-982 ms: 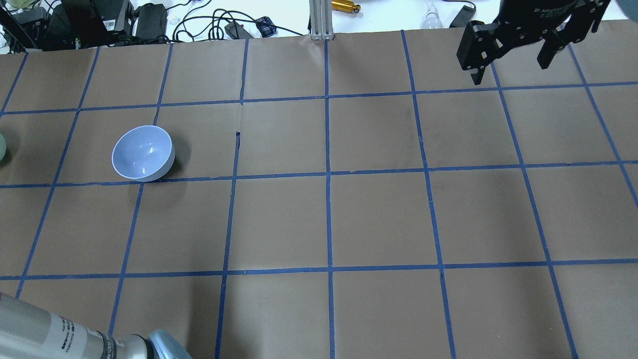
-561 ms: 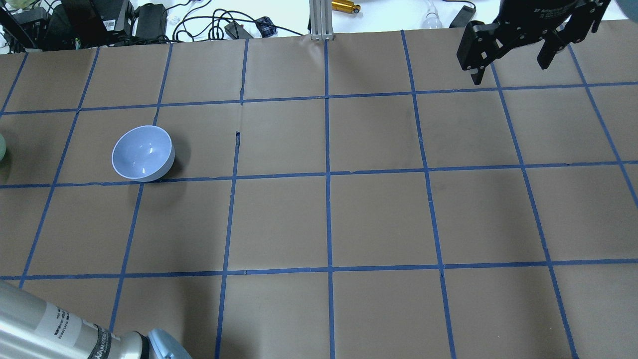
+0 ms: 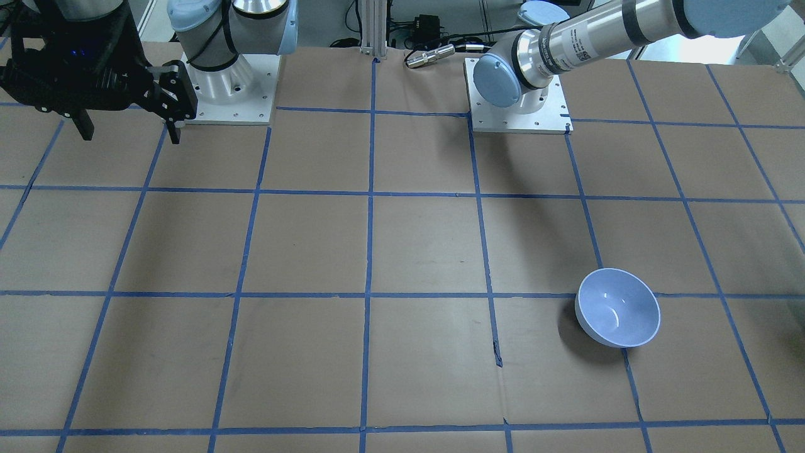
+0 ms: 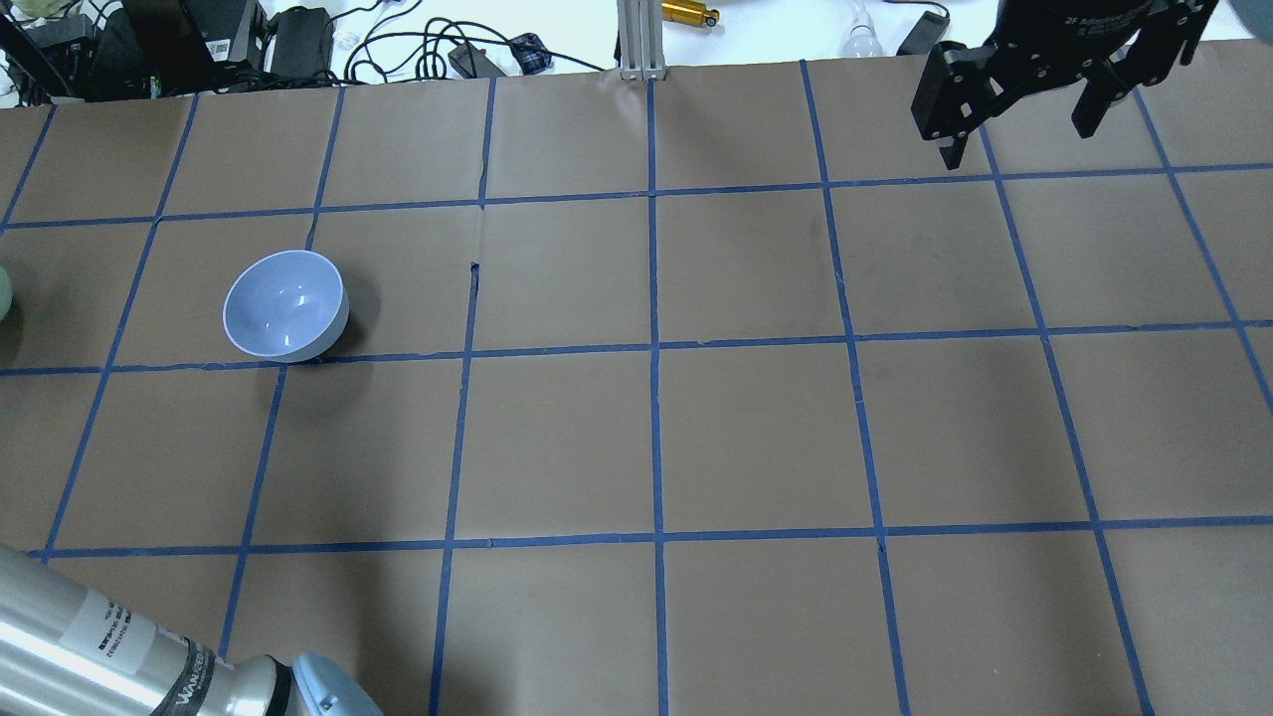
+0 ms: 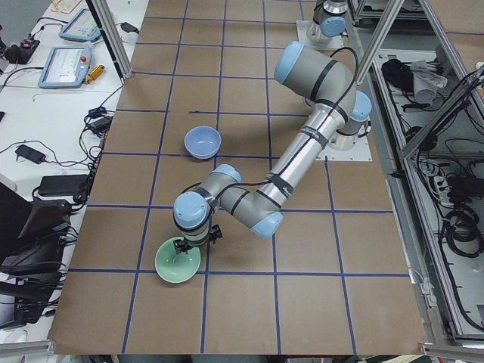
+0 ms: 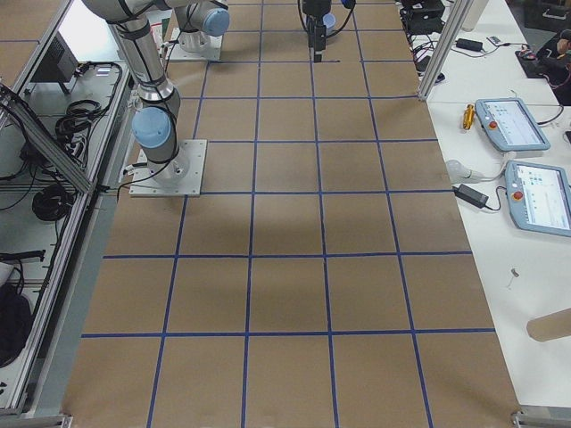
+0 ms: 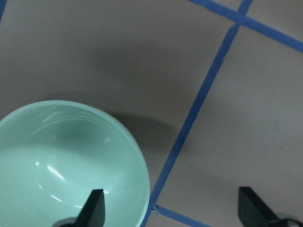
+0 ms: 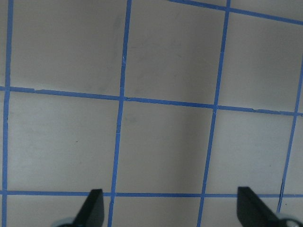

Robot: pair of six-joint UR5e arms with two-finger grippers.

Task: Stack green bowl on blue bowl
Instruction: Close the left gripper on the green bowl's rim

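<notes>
1. The green bowl [image 5: 178, 262] sits upright on the brown-papered table [image 4: 756, 438], out at the robot's left end. It is well apart from the blue bowl [image 4: 285, 303]. From overhead only a sliver of it shows, at the blue bowl's 9 o'clock.
2. The blue bowl stands upright, just beside a blue tape line [image 4: 557, 350].
3. The left gripper [image 7: 173, 210] hangs over the green bowl's rim with its jaws spread wide. One finger [image 7: 94, 210] is over the bowl's inside and the other is outside at 3 o'clock, above the paper. It isn't touching the bowl.
4. The right gripper [image 4: 1019, 119] hovers between 2 and 3 o'clock from the blue bowl, jaws wide, holding nothing.
</notes>
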